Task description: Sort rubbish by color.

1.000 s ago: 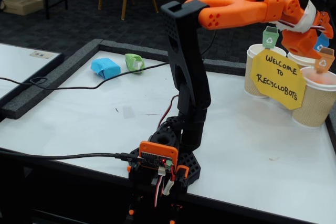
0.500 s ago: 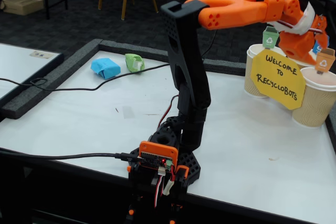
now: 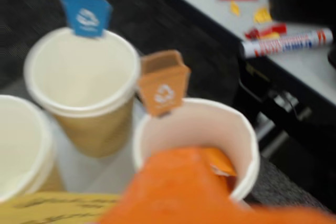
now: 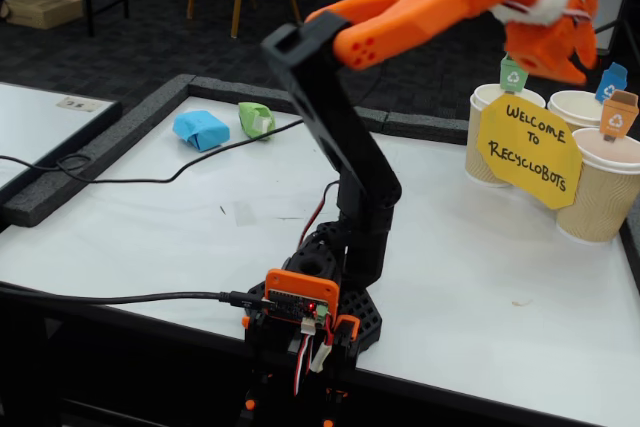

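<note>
While my claw (image 4: 560, 65) hangs above the tan paper cups (image 4: 606, 187), jaw state unclear, both the light blue crumpled paper wad (image 4: 200, 129) and the lime green one (image 4: 256, 119) lie unsorted on the white surface (image 4: 180, 217).

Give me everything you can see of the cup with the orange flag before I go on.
The cup is tan ribbed paper with a white rolled rim and white inside, standing upright on the table's far right in the fixed view, beside two more cups and behind the yellow sign, which overlaps its left edge. A small orange bin-shaped flag with a white recycling mark rises from its rim. The wrist view shows something orange lying inside, though blur and the orange gripper body hide what exactly.
</note>
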